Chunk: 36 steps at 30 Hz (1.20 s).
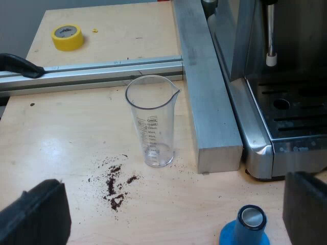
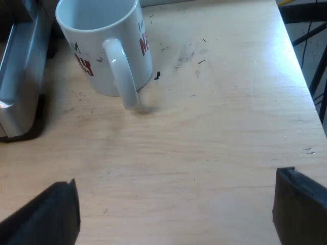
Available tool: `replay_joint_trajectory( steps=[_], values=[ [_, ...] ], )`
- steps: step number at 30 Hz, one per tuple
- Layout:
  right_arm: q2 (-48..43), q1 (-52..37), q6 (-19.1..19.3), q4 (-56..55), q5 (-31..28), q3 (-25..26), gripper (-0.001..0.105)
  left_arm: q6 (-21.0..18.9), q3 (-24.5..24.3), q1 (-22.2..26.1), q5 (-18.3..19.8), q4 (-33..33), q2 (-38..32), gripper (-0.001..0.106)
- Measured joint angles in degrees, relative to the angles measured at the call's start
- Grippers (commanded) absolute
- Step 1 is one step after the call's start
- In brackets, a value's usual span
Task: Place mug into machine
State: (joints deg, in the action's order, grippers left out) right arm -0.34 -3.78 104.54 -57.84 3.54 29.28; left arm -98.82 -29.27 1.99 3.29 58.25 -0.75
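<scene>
- The left tool hangs low over the wooden counter. Its two black fingers are spread wide apart and hold nothing.
- Ahead of it stands a clear measuring glass. The glass is upright and looks empty.
- A little pile of spilled coffee grounds lies on the counter near the foot of the glass.
- A blue tamper with a shiny round top stands close to one finger of the left tool.
- A long metal bar lies between the glass and the espresso machine.
- The machine's drip tray has a thin steam pipe with a white tip above it.
- A yellow roll of tape lies far off on the counter.
- The right tool hangs over bare counter, fingers wide apart, gripping nothing.
- The mug is white with red letters. It stands upright on the counter, just beside the machine's shiny edge, not inside it.
- The mug's handle points toward the right tool, which is well apart from it.
</scene>
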Motion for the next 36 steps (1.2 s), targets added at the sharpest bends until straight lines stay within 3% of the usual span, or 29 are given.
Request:
replay_joint_trajectory(
  steps=[4, 10, 19, 23, 27, 31, 36],
  values=[
    [0.00, 0.00, 0.00, 0.00, 0.00, 0.00, 0.078, 0.00, 0.00, 0.00, 0.27, 0.00, 0.00, 0.085],
    [0.00, 1.53, -2.16, -0.92, 0.00, 1.54, 0.078, -1.70, 0.00, -1.13, 10.47, -0.22, 0.00, 0.085],
    [6.01, 8.11, -1.51, -2.76, 1.50, 7.38, 0.078, -1.69, 0.00, -13.68, 19.03, -6.66, 0.00, 0.085],
    [9.10, 10.75, 0.01, -2.76, 4.38, 7.39, 0.078, 1.35, 0.23, -20.23, 21.50, -7.39, 0.40, 0.085],
    [11.44, 12.08, 0.07, 0.06, 4.39, 7.08, 0.078, 2.99, 3.28, -26.07, 25.41, -9.92, 0.90, 0.085],
    [11.68, 12.05, 0.20, 4.16, 4.39, 5.52, 0.078, 3.75, 7.41, -28.90, 25.60, -12.94, 0.87, 0.085],
    [11.73, 12.05, 0.27, 8.12, 4.39, 1.20, 0.078, 4.02, 13.48, -30.28, 25.80, -21.70, 0.94, 0.085]
  ],
)
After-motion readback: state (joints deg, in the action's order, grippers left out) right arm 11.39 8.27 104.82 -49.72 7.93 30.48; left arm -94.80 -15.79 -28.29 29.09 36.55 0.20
